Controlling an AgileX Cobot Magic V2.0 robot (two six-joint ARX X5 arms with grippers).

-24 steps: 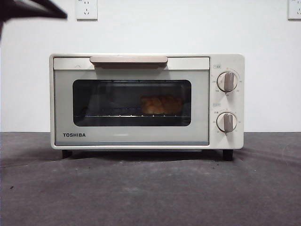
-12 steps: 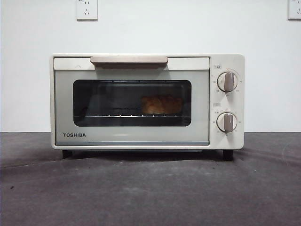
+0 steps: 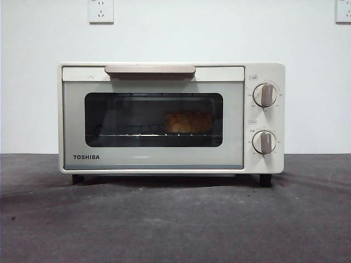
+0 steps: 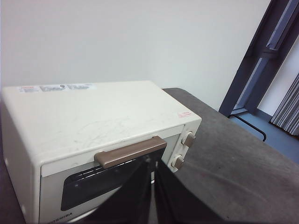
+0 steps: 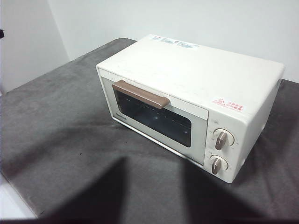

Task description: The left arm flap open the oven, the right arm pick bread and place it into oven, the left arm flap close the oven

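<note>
The oven (image 3: 171, 118) stands square on the dark worktop (image 3: 175, 219) with its glass door flapped shut, the beige bar handle (image 3: 149, 70) up along the top edge and the two knobs (image 3: 265, 95) untouched at the side. Through the window the bread (image 3: 188, 121) lies on the wire rack inside, toward the knob side of the cavity. A second ago a black arm tip still showed at a top corner of the front view; half a second ago it was gone, and it is out of that view now, while the oven and the bread have not shifted at all. By that, the arm that shut the door has pulled clear. The left end effector (image 4: 153, 193) hangs above and in front of the door, well away from the handle, its two jaws drawn together with only a thin slit between them and nothing held. The right end effector (image 5: 154, 191) waits well back over the worktop, its jaws partly open and empty. With the bread inside and the door closed, the task looks complete, and nothing more appears to be called for than both arms keeping clear.
</note>
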